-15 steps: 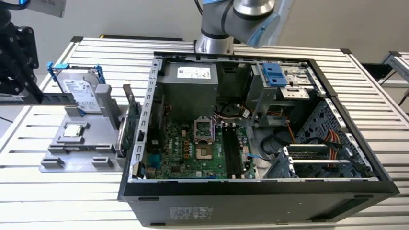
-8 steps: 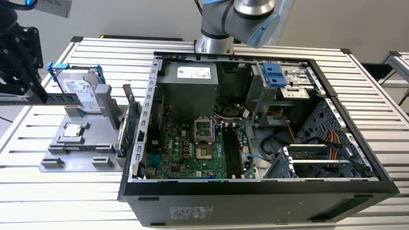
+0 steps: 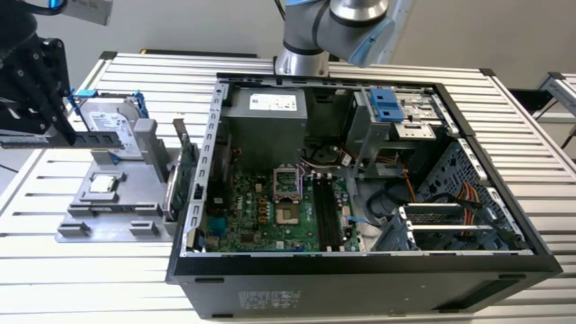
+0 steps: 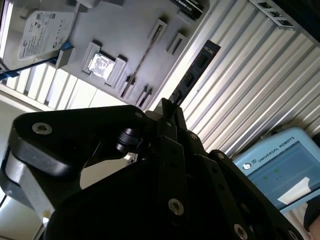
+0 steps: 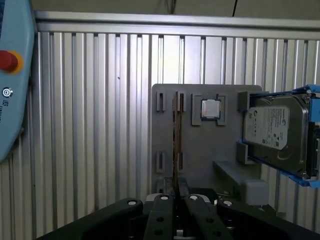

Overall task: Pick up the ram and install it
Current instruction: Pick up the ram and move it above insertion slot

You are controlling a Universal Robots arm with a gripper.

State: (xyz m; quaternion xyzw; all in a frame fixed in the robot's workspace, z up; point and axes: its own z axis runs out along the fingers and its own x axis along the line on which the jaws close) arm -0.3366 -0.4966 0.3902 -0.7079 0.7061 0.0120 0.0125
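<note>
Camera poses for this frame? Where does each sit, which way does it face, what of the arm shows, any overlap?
Exterior view: off the arm, high, looking down into the open computer case on the slatted table; the arm's base and the gripper show.
First wrist view: behind the gripper, looking along it at the ram edge-on, over the grey fixture.
Second wrist view: also behind the gripper, seeing the ram's flat face.
Shared: both wrist views show the gripper, ram, fixture, hard drive and processor chip.
</note>
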